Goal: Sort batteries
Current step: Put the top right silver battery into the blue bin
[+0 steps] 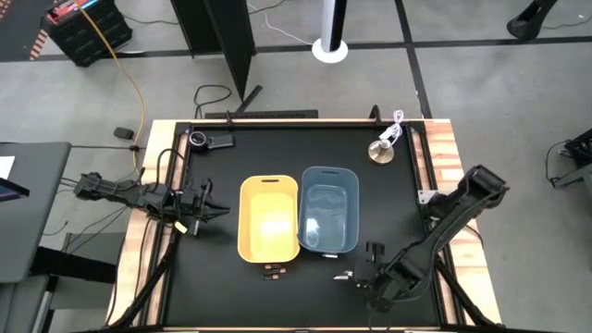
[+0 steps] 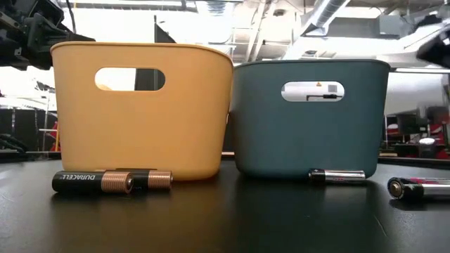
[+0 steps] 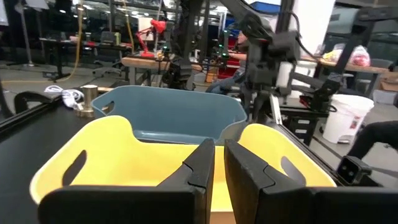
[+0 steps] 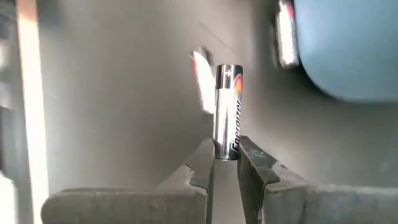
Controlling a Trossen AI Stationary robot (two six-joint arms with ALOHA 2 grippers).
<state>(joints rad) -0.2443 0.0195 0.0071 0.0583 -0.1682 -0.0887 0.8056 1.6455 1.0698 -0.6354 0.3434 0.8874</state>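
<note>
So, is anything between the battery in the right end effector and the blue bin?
Yes. The right end effector is shut on a silver battery just off the blue bin. Only bare black table and one more silver battery lying against the bin's base are between.

3 black-and-copper Duracell batteries (image 2: pixel 112 181) lie on their sides, touching, on the table just in front of the yellow bin (image 2: pixel 140 105). 1 silver battery (image 2: pixel 337 176) lies flat against the blue bin's (image 2: pixel 309 116) front base. Another silver one lies near it. 1 silver Energizer battery (image 4: pixel 227 112) is pinched at 1 end between the right gripper's (image 4: pixel 226 163) fingers.
</note>
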